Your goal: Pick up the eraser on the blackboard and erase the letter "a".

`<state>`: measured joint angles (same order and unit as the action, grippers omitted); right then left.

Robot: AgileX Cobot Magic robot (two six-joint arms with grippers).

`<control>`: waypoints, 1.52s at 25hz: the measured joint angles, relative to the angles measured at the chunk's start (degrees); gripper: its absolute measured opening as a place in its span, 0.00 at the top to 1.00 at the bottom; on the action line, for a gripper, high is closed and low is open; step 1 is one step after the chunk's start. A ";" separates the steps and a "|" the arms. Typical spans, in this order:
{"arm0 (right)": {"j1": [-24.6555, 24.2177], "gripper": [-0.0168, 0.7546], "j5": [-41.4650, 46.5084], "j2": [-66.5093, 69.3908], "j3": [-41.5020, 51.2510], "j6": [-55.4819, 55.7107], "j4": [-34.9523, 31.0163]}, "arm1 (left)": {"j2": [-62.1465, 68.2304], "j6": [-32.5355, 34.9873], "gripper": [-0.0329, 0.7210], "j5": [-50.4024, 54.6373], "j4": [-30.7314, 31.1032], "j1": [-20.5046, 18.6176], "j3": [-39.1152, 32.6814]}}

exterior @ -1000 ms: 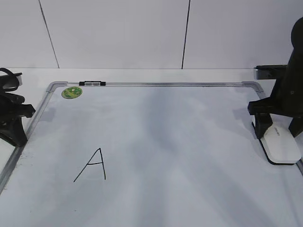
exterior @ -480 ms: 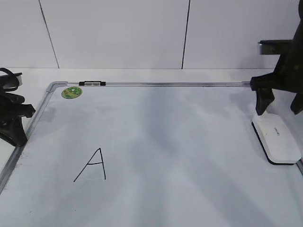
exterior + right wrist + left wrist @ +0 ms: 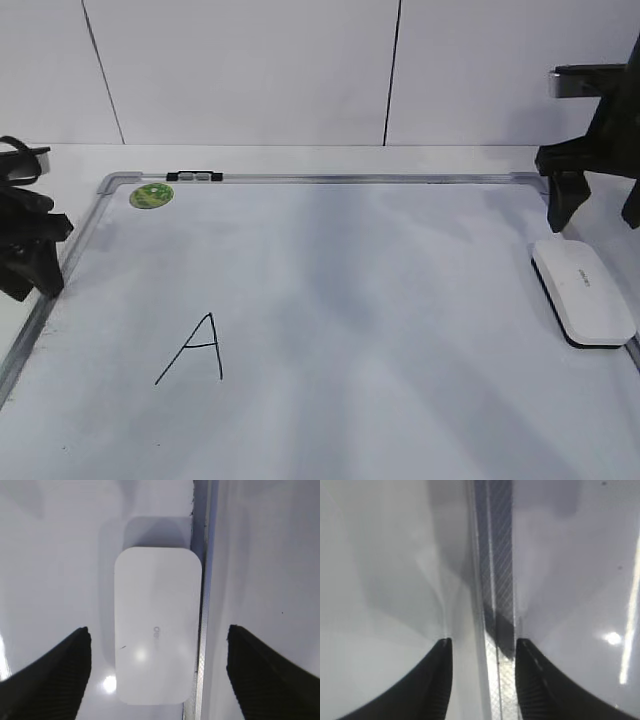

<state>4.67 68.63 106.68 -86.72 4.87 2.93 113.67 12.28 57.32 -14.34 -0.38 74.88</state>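
1. Clearly, the eraser (image 3: 583, 292) lies flat at the right edge of the blackboard (image 3: 330, 178), its long side running alongside the frame and just beside it.
2. The right gripper (image 3: 592, 195) hangs above the eraser's far end, apart from it, with nothing held.
3. In the right wrist view the eraser (image 3: 157, 625) sits between the two fingertips (image 3: 55, 672), which stand wide apart, one to each side of it and well clear; its long axis runs away from the camera, so the fingers would meet its long sides.
4. One fingertip is over the board, the other beyond the frame rail, so I judge a straight descent would set that finger outside the frame.
5. The left gripper (image 3: 482, 680) waits at the board's left edge, straddling the frame rail with its fingers parted and empty; it is much the farther from the eraser.
6. The only writing visible is a capital "A" (image 3: 195, 350) at lower left, well apart from the eraser; I can see no small letter "a" on the board.
7. My judgement: the right arm is the one placed to lift the eraser.
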 joint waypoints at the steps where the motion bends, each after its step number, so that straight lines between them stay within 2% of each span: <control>1: 0.00 0.11 0.41 0.00 0.00 -0.12 0.00 | -0.06 0.00 0.53 1.48 0.00 0.00 1.45; 5: 0.00 0.12 1.00 -0.20 0.00 -0.37 0.00 | -0.39 0.00 0.52 6.49 -0.10 0.00 7.41; 9: 0.00 0.13 1.08 -1.81 0.00 -0.50 0.00 | -3.52 0.00 0.52 9.54 -0.10 0.00 10.47; 24: 0.00 0.16 1.66 -15.12 1.03 -0.59 -0.31 | -16.22 -1.23 0.52 12.49 -0.10 0.00 10.64; 28: 0.00 0.16 1.72 -20.13 6.11 -0.63 -0.88 | -21.11 -1.46 0.52 12.67 -1.25 0.00 7.36; 38: 0.00 0.16 1.94 -39.66 26.13 -1.19 -1.33 | -39.75 -1.58 0.52 13.21 -1.59 0.11 -10.45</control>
<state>4.67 70.57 67.02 -60.59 3.68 1.59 73.93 10.71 70.53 -15.94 -0.27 64.43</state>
